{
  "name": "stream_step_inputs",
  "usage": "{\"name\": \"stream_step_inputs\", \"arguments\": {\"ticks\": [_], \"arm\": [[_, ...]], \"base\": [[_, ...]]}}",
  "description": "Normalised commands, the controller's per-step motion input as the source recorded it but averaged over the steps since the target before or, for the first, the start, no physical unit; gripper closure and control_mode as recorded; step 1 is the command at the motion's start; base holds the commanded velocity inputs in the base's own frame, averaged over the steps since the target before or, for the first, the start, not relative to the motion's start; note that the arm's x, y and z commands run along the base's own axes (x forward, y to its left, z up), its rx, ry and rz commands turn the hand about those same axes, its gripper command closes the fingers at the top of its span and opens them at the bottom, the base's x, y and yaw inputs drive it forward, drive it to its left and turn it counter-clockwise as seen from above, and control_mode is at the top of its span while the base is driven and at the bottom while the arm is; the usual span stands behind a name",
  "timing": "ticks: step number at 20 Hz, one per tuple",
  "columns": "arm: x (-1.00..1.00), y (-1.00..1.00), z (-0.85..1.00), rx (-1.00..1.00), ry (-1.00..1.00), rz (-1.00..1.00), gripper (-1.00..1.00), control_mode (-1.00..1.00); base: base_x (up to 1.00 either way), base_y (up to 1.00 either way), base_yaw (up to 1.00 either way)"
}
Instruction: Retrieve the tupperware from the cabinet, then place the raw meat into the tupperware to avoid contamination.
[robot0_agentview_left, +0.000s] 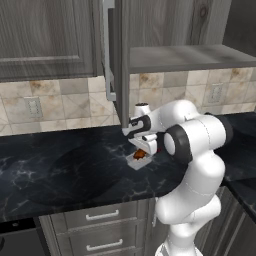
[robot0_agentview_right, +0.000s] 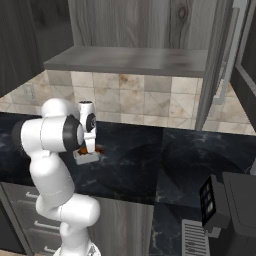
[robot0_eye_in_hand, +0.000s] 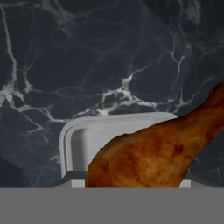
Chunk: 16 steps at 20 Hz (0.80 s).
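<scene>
The raw meat (robot0_eye_in_hand: 153, 153), a glossy orange-brown drumstick, hangs just over the pale grey tupperware (robot0_eye_in_hand: 83, 140), which sits on the black marble counter (robot0_eye_in_hand: 109, 57). My gripper (robot0_agentview_left: 144, 148) points down over the tupperware (robot0_agentview_left: 135, 162) and is shut on the raw meat (robot0_agentview_left: 140, 154); the fingertips show on either side of the meat in the hand view. From the right, the gripper (robot0_agentview_right: 86, 145) holds the raw meat (robot0_agentview_right: 94, 149) above the tupperware (robot0_agentview_right: 85, 158). The dark wood-grain cabinet (robot0_agentview_left: 190, 57) stands open, its door (robot0_agentview_left: 118, 60) swung out edge-on above the gripper.
The open cabinet door (robot0_agentview_right: 225, 70) with its silver bar handle juts out over the counter. Grey drawers (robot0_agentview_left: 102, 230) sit below the counter's front edge. A dark appliance (robot0_agentview_right: 225, 200) stands at the right. Wall outlets (robot0_agentview_left: 33, 107) are set in the tiled backsplash.
</scene>
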Motion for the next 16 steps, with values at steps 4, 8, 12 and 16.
{"name": "stream_step_inputs", "arguments": {"ticks": [4,8,12,16], "arm": [[-0.06,0.00,-0.17,0.00,0.00,-0.02,1.00,-1.00],[-0.09,0.00,-0.19,0.00,0.00,-0.03,1.00,-1.00],[-0.09,0.00,-0.16,0.00,0.00,-0.03,-1.00,-1.00],[-0.06,0.00,-0.09,0.00,0.00,-0.02,-1.00,-1.00]], "base": [[0.00,0.00,0.00],[0.00,0.00,0.00],[0.00,0.00,0.00],[0.00,0.00,0.00]]}}
